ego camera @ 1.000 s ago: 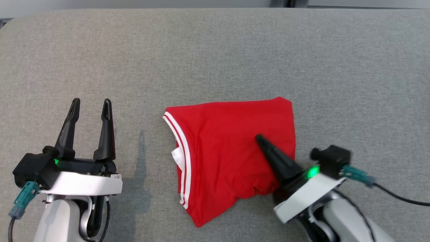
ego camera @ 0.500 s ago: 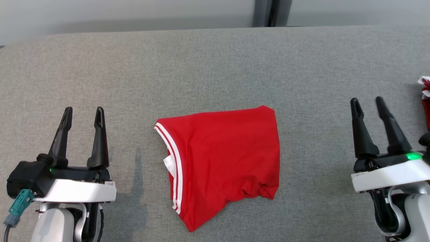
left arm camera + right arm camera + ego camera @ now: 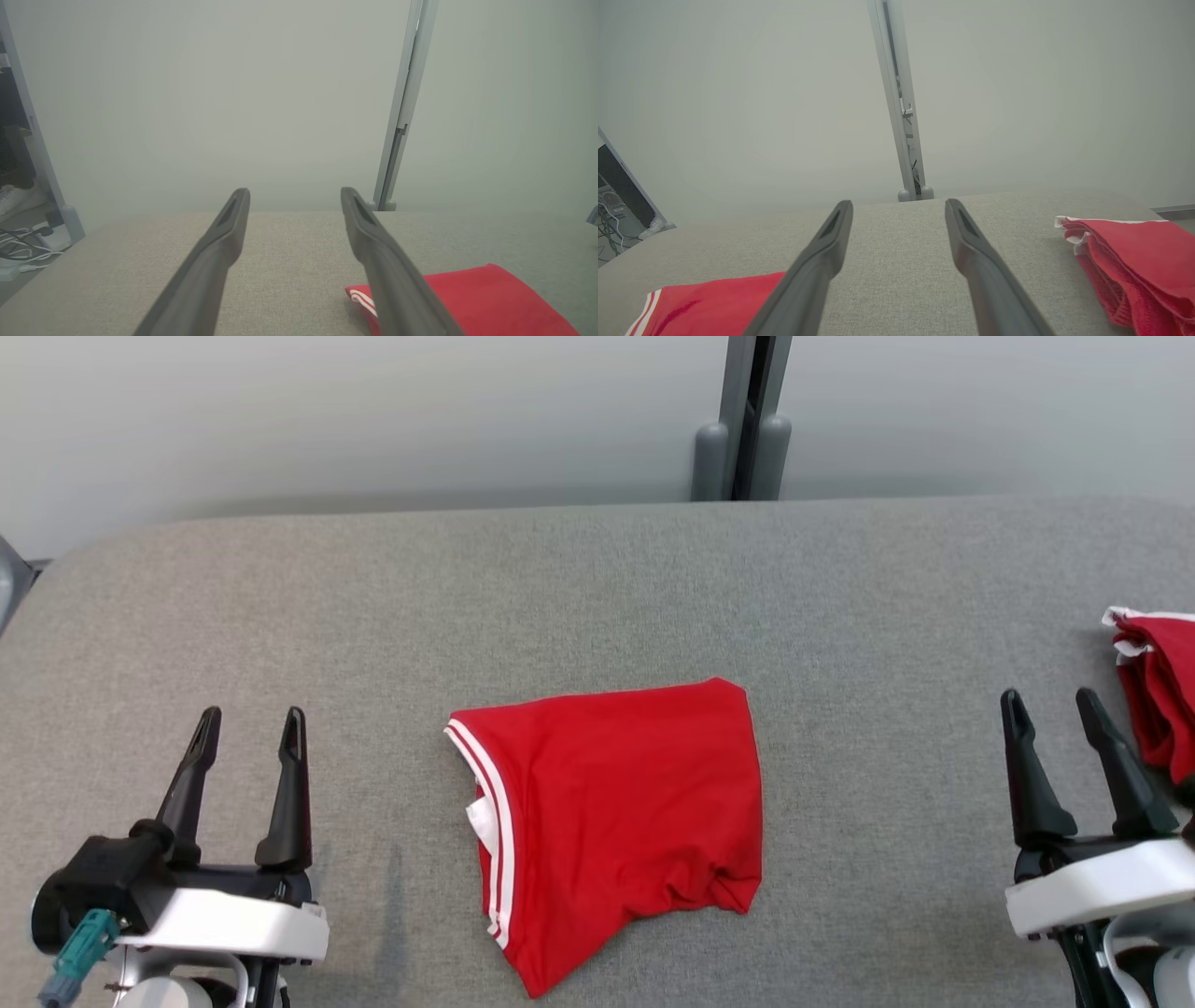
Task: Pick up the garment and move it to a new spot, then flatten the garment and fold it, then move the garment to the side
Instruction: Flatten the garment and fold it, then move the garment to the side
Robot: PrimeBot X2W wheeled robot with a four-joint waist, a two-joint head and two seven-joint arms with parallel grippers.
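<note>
I read the garment [image 3: 616,821] as smooth matt red cloth, the table [image 3: 579,588] as rough grey weave; at three o'clock, another matt cloth heap [image 3: 1158,709].

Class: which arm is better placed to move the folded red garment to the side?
Probably right: the open right gripper stands beside the red pile, the likely drop side. The left gripper, also open, is nearer the folded garment but far from that pile.

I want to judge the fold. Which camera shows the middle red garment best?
The head view: the whole folded red garment lies unobstructed, white stripes visible. The left wrist view catches one corner at its lower right; the right wrist view, a strip at its bottom left.
</note>
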